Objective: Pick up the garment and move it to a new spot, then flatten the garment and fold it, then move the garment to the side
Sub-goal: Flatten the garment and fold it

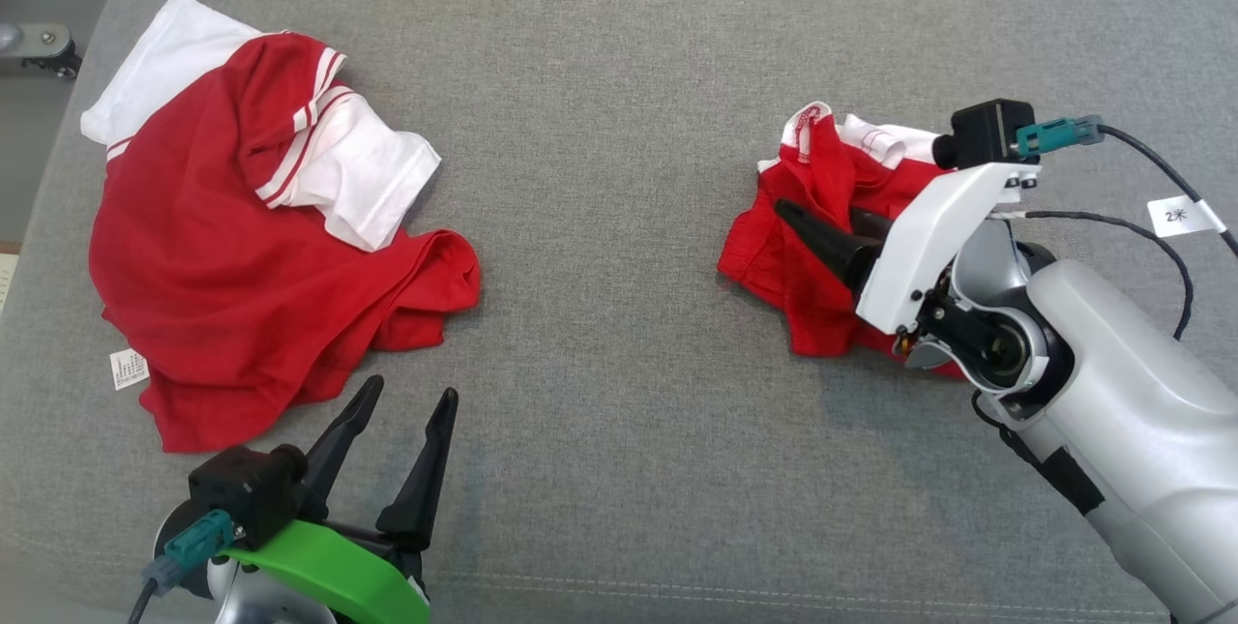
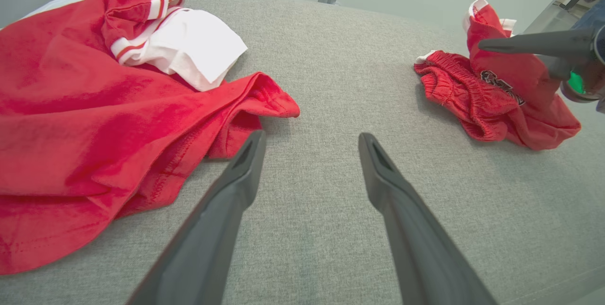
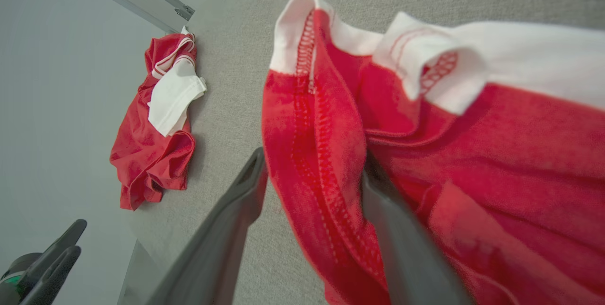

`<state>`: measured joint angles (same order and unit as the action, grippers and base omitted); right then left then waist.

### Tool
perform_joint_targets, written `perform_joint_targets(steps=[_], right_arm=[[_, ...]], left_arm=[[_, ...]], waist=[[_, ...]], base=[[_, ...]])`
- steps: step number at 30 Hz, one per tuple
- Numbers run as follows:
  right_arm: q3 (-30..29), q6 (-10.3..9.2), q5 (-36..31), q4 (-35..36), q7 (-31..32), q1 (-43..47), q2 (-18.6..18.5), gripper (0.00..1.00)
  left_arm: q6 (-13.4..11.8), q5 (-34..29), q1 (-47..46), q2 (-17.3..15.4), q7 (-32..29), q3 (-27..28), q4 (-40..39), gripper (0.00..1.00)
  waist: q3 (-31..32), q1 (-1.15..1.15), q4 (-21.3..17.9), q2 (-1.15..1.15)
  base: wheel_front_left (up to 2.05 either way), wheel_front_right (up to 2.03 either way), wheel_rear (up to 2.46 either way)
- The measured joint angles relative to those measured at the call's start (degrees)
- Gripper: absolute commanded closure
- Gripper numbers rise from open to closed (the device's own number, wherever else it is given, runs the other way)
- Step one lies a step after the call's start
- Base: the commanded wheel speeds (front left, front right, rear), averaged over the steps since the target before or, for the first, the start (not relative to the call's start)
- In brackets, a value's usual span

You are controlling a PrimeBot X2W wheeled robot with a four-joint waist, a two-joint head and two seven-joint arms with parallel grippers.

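1. Red-and-white shirt (image 1: 242,266): spread loosely on the grey counter (image 1: 619,363), well apart to the left of the red shorts (image 1: 764,256).
2. Left gripper (image 1: 410,387): left of the shorts and nearer the robot, fingers wide, nothing between them.
3. Red shorts: judged to be the task's garment. They lie in a crumpled heap with the white trim on the far side and no clear long axis.
4. Right gripper (image 3: 312,163): directly over the shorts and much the nearer arm. Its fingers stand apart, pointing across the heap toward the shirt, with a raised seamed fold between them. Flattening probably calls for a regrasp at an edge.
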<state>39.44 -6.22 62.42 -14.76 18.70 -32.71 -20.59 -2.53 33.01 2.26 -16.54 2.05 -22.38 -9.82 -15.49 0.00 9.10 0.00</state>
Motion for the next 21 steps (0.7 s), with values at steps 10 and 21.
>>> perform_joint_targets(steps=[10, 21], right_arm=[[3.9, 0.65, -2.0, 4.5, 1.3, 0.0, 0.9, 0.0], [-1.4, 0.36, -1.9, 9.1, -0.1, 1.1, -5.8, 0.0]], left_arm=[[-0.1, 0.2, 0.0, 0.2, 0.1, 1.4, 1.0, 0.0], [-0.1, 1.1, 0.2, 0.6, 0.6, 1.9, 1.7, 0.0]], waist=[[1.0, 0.0, -1.5, 0.0], [2.3, 0.0, -4.1, 0.0]], base=[[0.0, 0.0, 0.0], [0.0, 0.0, 0.0]])
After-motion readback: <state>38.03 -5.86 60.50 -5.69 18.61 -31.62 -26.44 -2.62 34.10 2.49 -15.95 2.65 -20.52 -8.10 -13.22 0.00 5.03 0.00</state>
